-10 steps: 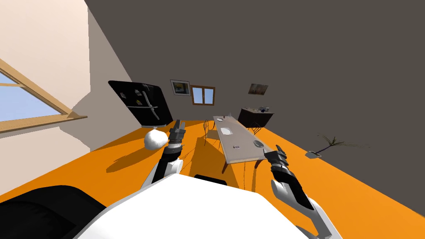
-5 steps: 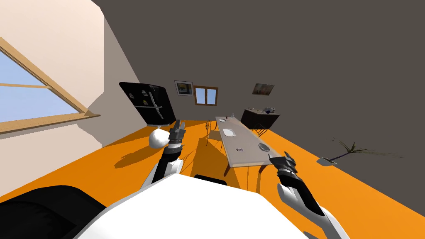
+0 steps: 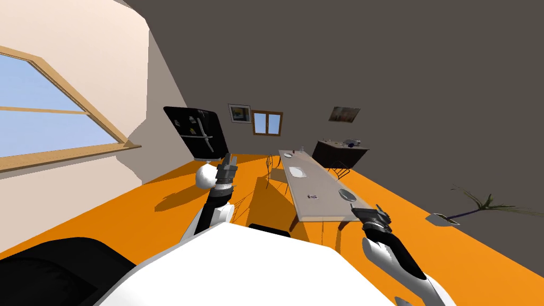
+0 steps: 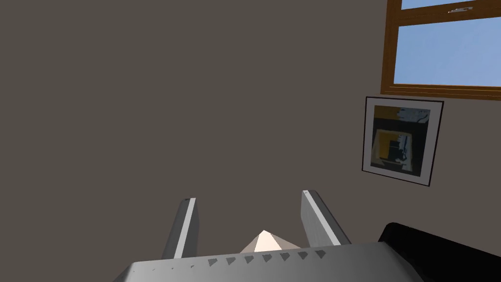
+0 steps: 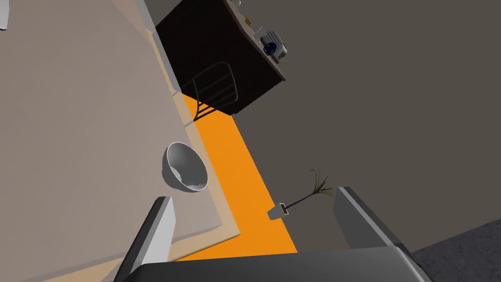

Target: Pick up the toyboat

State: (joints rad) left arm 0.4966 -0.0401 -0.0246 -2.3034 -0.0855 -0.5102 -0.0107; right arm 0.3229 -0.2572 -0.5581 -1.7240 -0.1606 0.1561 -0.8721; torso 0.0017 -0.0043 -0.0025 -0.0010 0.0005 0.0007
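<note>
One small dark speck, seemingly the toyboat (image 3: 312, 196) though too tiny to be sure, on the long table (image 3: 324, 210) between plate (image 3: 296, 171) and bowl (image 3: 347, 194) | right gripper (image 3: 375, 213) at the table's near corner, fingers spread, empty | left gripper (image 3: 231, 158) raised well apart, fingers spread, empty

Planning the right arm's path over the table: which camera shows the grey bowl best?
The right wrist view: the bowl is large, its hollow visible, near the table's edge, ahead of the open right end effector. The head view shows it as a small disc. The left wrist camera faces a wall.
</note>
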